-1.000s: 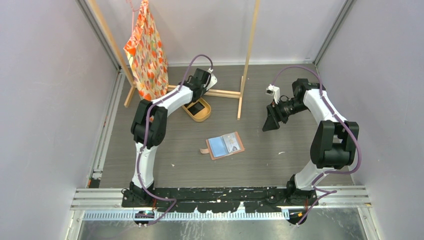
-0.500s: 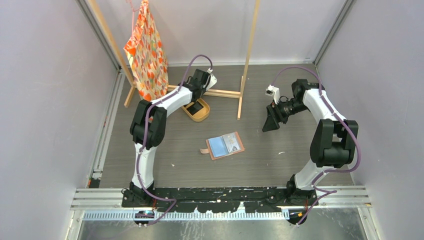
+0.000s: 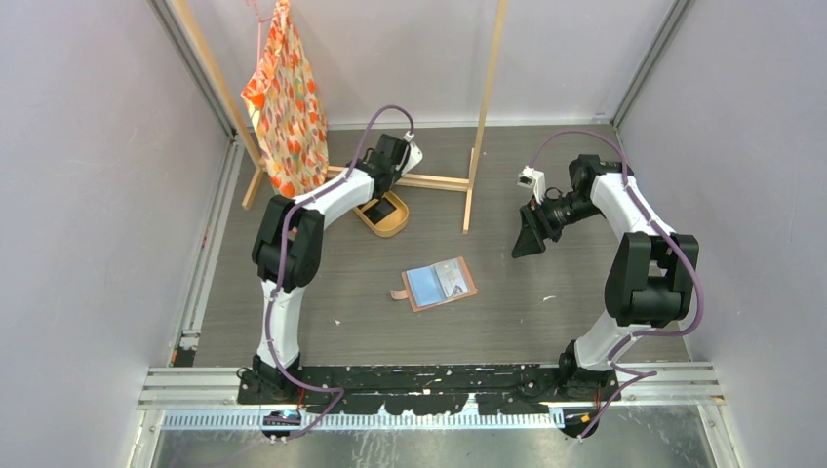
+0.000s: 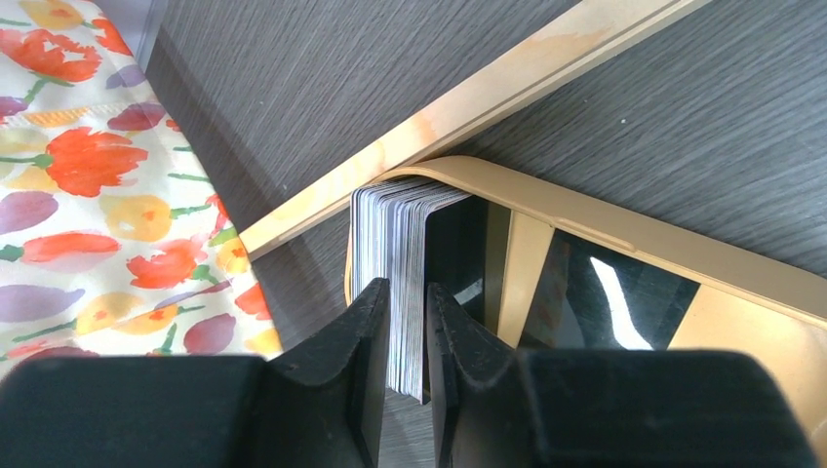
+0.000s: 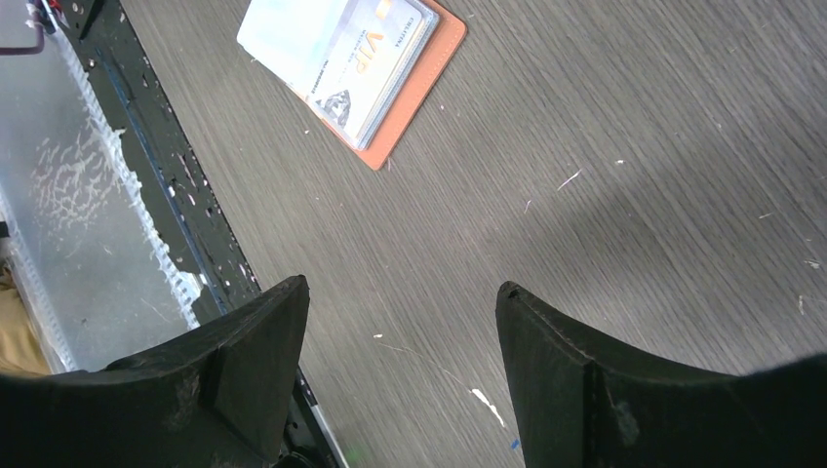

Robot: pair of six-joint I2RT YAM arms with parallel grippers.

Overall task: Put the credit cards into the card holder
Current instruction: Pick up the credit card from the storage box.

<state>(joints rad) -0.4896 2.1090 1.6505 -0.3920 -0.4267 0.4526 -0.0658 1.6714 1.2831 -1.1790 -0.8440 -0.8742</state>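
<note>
- A floral orange cloth (image 3: 283,97) is hung from a wooden frame (image 3: 485,107) at the far left corner of the grey counter (image 3: 546,322).
- An oval tan tray (image 3: 390,225) is set near the far edge, left of centre, touching the frame's bottom rail.
- The credit cards (image 4: 390,224) are stood on edge as a tight stack in the tray's end compartment, against its curved wall.
- The left gripper (image 4: 407,288) is lowered over the tray. Its jaws are drawn in narrow and held at the top edges of the stack.
- The card holder (image 3: 439,284) is laid open and flat near the middle of the counter, well apart from the tray, its snap tab turned toward the left edge. A pale blue card (image 5: 288,34) is seen in one inner pocket and a card marked VIP (image 5: 375,73) in the other.
- The right gripper (image 5: 400,292) is held above the counter toward the right edge. Its jaws are spread wide, with nothing gripped between them.
</note>
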